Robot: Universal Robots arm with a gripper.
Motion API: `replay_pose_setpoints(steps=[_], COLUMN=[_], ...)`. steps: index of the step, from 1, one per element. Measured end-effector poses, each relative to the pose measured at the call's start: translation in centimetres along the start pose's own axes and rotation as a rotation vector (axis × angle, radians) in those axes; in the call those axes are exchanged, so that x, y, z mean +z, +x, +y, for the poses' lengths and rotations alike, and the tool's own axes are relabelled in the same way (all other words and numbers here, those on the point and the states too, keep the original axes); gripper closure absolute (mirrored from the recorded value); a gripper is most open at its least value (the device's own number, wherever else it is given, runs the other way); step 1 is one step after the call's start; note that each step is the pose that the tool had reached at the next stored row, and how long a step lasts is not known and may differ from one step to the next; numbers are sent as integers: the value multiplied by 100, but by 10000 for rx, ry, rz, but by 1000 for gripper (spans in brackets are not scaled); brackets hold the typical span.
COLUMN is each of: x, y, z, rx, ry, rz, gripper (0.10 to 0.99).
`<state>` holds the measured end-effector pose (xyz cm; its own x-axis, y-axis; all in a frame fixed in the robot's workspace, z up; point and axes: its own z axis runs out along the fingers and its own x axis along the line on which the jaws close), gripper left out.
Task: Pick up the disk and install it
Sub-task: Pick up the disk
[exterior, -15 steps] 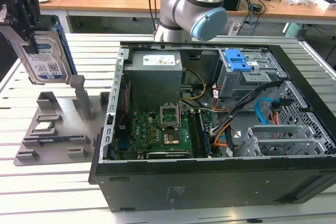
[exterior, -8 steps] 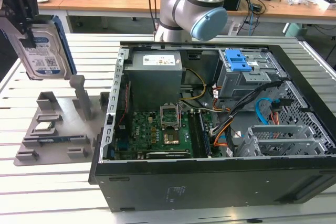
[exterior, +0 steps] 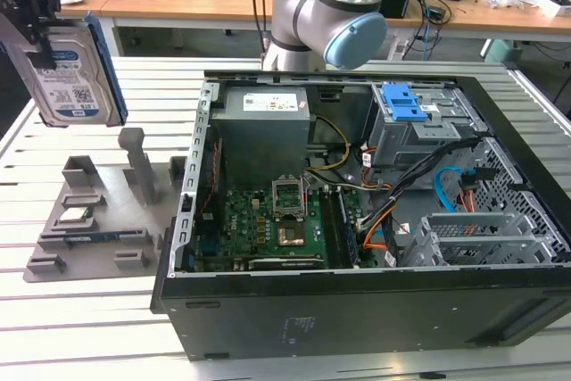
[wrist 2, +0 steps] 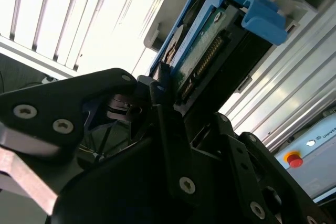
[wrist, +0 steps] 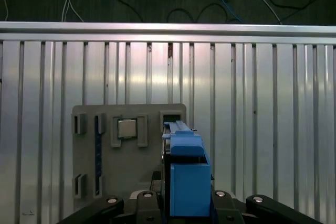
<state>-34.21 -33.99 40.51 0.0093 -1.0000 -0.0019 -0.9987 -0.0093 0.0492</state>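
The disk [exterior: 73, 69], a silver hard drive with a white-and-blue label in a blue carrier, hangs upright in the air at the exterior view's far left, above the grey fixture tray [exterior: 98, 211]. My gripper [exterior: 37, 37] is shut on its upper part. In the first wrist view the disk's blue carrier edge [wrist: 185, 166] stands between the black fingers [wrist: 149, 200], over the tray [wrist: 105, 171]. The second wrist view shows the disk's green circuit board and connector [wrist 2: 207, 56] clamped at the gripper [wrist 2: 170, 100].
An open computer case [exterior: 178, 247] lies on the slatted metal table [exterior: 80, 327], with a motherboard [exterior: 268, 220] and a blue latch on a grey drive cage [exterior: 406, 104]. A small square chip [exterior: 73, 215] sits on the tray. The arm's base [exterior: 326, 15] stands behind the case.
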Motion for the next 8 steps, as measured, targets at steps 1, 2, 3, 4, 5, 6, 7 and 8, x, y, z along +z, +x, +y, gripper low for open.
replay_pose_setpoints(steps=[1, 2, 3, 4, 5, 6, 7, 8], x=[-16, -43, -72, -89, -105, -133, -164, -184], y=[0, 0, -1, -1, -1, -1, -1, -1], z=[0, 0, 0, 1, 0, 1, 0, 0], rx=[0, 0, 0, 1, 0, 1, 0, 1], ry=[-1, -3, -5, -6, -7, -9, -12, -13], rz=[-1, 0, -1, 0, -1, 0, 0, 0], gripper=[725, 725, 725, 725, 725, 725, 725, 725])
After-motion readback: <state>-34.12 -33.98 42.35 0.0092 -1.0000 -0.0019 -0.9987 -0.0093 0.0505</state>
